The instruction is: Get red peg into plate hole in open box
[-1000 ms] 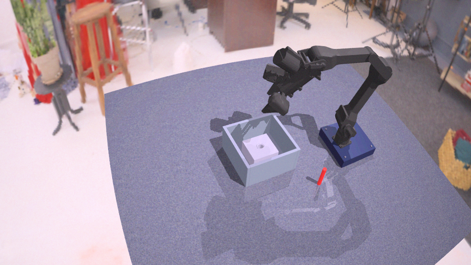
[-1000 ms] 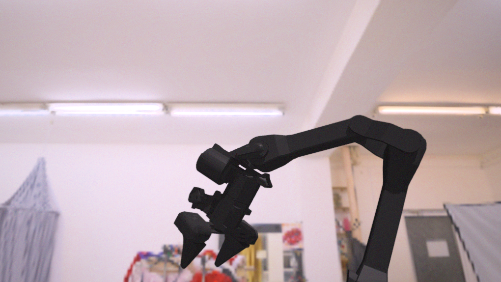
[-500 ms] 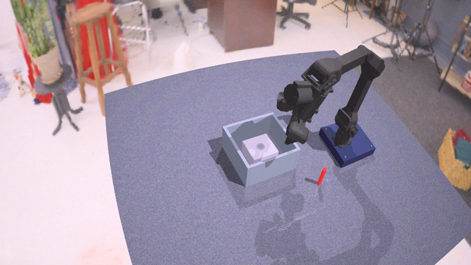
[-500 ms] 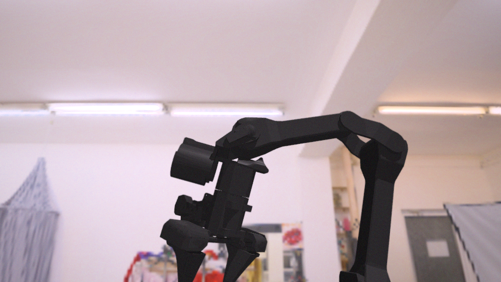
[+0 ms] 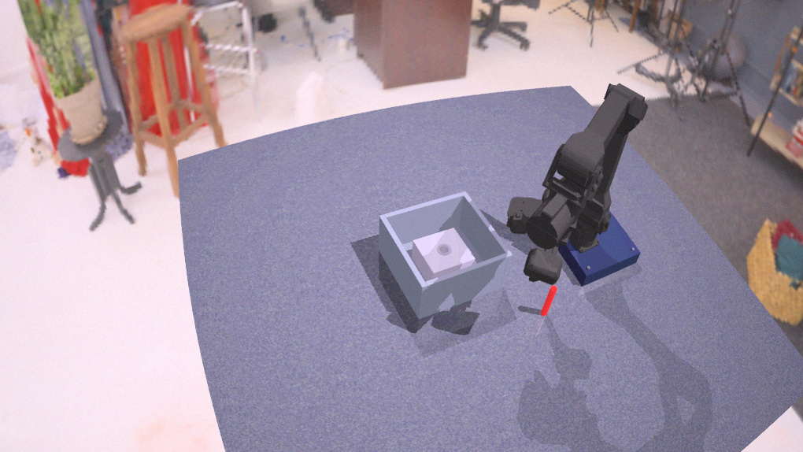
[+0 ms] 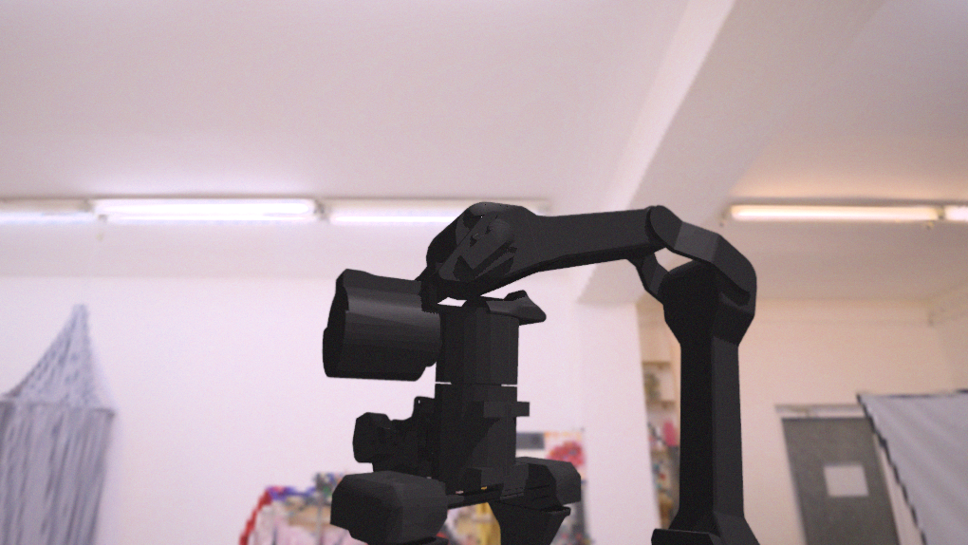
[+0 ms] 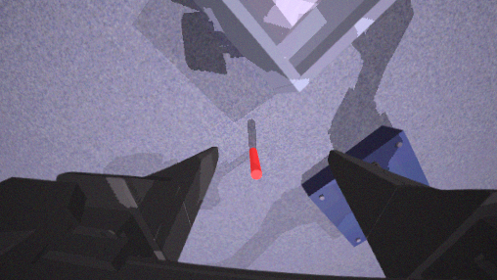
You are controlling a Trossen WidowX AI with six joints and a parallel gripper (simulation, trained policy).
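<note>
top view: gripper [image 7: 272, 153] fingertips hidden under the wrist housing; exterior view cuts the fingers off at the bottom edge, and neither box nor peg is in that frame. wrist view shows both fingers spread wide, released, nothing between them. red peg [image 5: 548, 300] [image 7: 254, 163] stands upright on the blue-gray tabletop [image 5: 280, 224] [image 7: 73, 73], outside the open box [image 5: 422, 300] [image 7: 338, 53], between box and navy base plate [image 5: 615, 259] [image 7: 411, 159]. in the wrist view it appears in the gap between the fingers, apart from both; height of fingertips over it can't be told. pale plate [image 5: 432, 261] [image 7: 293, 11] with round hole sits inside the box; top view shows the hole without the peg in it, wrist view crops the plate and the box at the top edge. right-hand finger in the wrist picture covers part of the base plate. black arm [image 5: 583, 157] [image 6: 710, 406] rises from the base plate, its foot partly hidden in the top view. arm shadows lie across the tabletop; wooden stool [image 5: 162, 84] and potted plant [image 5: 78, 106] are well apart from it all, on the floor side.
</note>
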